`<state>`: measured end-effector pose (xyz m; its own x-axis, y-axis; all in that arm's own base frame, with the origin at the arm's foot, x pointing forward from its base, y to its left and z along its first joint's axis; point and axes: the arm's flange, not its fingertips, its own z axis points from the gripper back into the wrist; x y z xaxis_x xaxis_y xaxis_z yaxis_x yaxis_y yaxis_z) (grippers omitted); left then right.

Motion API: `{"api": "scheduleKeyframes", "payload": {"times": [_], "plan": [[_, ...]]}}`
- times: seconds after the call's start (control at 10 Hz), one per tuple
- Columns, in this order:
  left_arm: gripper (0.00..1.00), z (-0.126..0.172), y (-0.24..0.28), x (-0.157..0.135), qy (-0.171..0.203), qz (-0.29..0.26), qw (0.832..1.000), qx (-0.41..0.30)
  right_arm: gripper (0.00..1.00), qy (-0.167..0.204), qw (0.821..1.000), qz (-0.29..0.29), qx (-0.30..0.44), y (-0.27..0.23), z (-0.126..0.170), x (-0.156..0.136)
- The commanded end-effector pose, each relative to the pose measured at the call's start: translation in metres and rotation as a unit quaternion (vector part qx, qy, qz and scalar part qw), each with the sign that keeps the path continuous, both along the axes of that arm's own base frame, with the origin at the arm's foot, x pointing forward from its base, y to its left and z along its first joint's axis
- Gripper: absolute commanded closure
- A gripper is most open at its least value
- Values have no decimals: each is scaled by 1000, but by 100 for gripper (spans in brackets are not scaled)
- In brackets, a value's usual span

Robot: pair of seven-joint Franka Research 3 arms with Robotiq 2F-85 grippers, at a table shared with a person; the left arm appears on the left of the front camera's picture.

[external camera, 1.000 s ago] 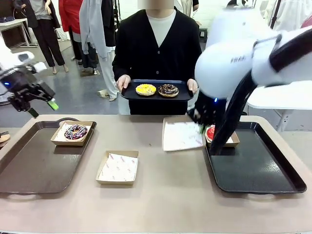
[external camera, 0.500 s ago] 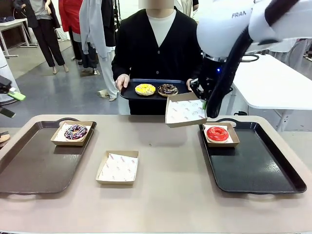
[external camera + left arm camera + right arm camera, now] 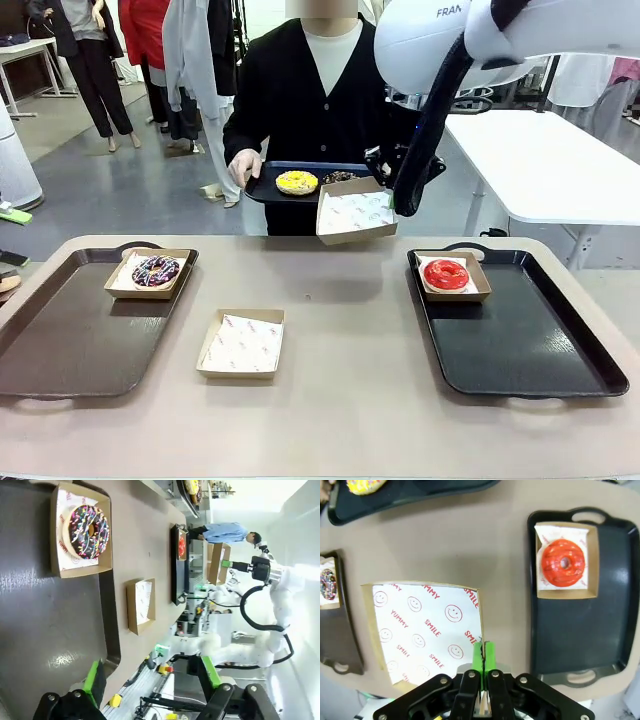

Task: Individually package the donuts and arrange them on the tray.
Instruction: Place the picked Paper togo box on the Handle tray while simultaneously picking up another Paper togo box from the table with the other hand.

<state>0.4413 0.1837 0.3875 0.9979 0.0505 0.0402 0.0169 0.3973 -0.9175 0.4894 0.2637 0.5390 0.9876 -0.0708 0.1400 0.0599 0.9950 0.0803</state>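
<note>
Red donut [image 3: 445, 274] boxed at the far corner of the right tray [image 3: 520, 340]; purple sprinkled donut [image 3: 156, 270] boxed on the left tray [image 3: 70, 340]; yellow donut [image 3: 297, 182] and chocolate donut [image 3: 340, 177] on a dark tray [image 3: 262, 187] held by the person [image 3: 320, 100]. Right gripper [image 3: 482, 651] clamped on the rim of an empty lined box [image 3: 356, 213], in mid-air just before that tray. Left gripper [image 3: 152, 675] spread apart, empty, over the left tray.

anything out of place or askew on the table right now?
Nothing spilled or damaged. One oddity: the right gripper is shut on one edge of an empty paper-lined box, which hangs tilted in the air in front of the person's tray. The red donut and the purple donut look intact.
</note>
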Motion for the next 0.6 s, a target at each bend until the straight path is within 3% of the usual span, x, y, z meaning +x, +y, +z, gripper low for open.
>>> {"api": "scheduleKeyframes", "payload": {"times": [0.0,0.5], "plan": [[3,-5,12,12,2,1,1000,-26,100,9,1000,-12,-17,8,-2,16],[3,-11,10,16,21,14,999,-35,100,23,1000,-13,-15,17,-9,33]]}}
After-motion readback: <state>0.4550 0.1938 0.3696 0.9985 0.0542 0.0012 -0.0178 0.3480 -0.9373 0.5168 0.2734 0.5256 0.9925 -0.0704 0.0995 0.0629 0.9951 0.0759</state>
